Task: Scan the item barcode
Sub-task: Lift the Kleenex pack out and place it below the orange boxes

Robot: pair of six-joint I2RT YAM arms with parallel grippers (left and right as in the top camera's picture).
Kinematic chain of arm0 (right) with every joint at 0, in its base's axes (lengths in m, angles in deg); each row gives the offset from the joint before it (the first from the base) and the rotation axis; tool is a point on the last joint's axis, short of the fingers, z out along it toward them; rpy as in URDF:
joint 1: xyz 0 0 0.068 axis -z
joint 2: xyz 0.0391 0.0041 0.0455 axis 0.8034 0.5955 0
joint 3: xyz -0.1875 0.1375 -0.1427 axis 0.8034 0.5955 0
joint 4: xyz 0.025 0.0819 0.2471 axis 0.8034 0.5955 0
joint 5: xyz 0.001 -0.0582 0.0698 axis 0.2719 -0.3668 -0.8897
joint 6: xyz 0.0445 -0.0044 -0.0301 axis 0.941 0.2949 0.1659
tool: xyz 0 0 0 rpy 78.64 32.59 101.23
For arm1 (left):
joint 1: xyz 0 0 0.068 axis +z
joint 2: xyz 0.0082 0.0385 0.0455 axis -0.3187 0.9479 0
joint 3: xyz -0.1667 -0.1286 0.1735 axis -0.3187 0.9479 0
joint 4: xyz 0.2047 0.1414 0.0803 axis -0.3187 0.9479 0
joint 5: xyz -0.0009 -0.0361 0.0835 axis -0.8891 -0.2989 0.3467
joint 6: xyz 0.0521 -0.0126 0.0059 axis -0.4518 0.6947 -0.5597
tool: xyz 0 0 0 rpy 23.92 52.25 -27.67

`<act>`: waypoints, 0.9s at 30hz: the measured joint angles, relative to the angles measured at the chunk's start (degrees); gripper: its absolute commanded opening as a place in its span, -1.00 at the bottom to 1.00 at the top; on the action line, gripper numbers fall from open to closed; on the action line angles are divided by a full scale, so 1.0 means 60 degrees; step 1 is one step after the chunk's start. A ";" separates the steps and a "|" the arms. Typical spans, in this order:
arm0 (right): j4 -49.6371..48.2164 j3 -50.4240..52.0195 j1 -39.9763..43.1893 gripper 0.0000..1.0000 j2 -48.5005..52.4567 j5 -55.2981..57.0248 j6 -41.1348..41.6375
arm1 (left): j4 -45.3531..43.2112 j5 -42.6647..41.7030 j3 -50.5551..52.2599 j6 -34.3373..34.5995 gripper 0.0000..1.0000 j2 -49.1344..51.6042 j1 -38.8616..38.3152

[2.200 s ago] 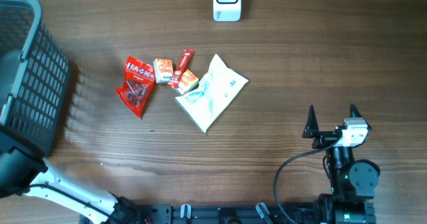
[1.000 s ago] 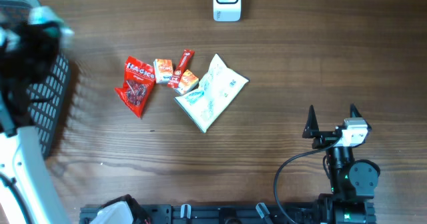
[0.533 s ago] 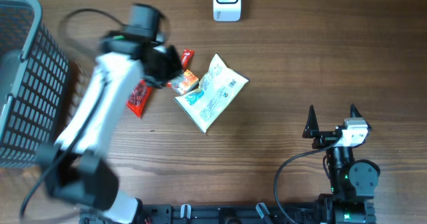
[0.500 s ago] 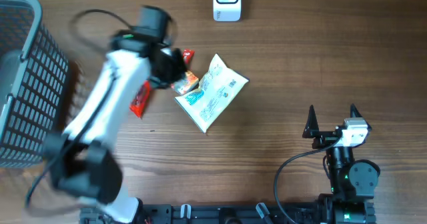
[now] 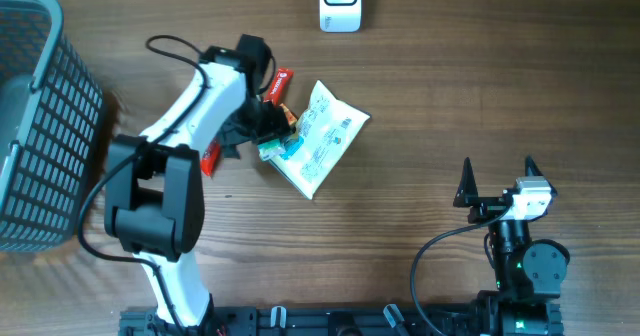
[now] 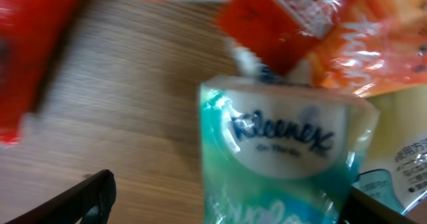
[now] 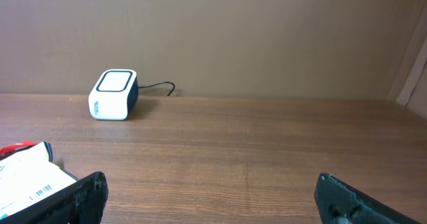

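Our L gripper [image 6: 233, 201] has just swung in from the basket [image 5: 40, 126] & sprung wide, straddling the Kleenex pack [image 6: 287, 151] mid-table w/o pinching it. R gripper [image 5: 497, 181] idles, spread. L's releasing the pack it brought over.

Teal-and-white Kleenex pack [image 6: 287, 151], label up

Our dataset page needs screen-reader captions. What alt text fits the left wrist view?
A Kleenex tissue pack sits close up between the open fingers of the left gripper, wooden table behind it. Blurred above it are a red packet and an orange packet.
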 measured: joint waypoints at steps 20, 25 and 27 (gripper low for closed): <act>0.0000 0.0000 0.0000 0.99 0.0000 0.0000 0.0000 | 0.2616 0.0415 -0.3778 -0.0146 1.00 -0.5803 0.3286; 0.0000 0.0000 0.0000 0.99 0.0000 0.0004 0.0000 | 0.2539 0.1144 -0.3792 -0.0146 1.00 -0.7512 0.4838; 0.0000 0.0000 0.0000 0.99 0.0000 0.0004 0.0000 | 0.2543 0.1315 -0.3792 -0.0142 1.00 -0.7981 0.5468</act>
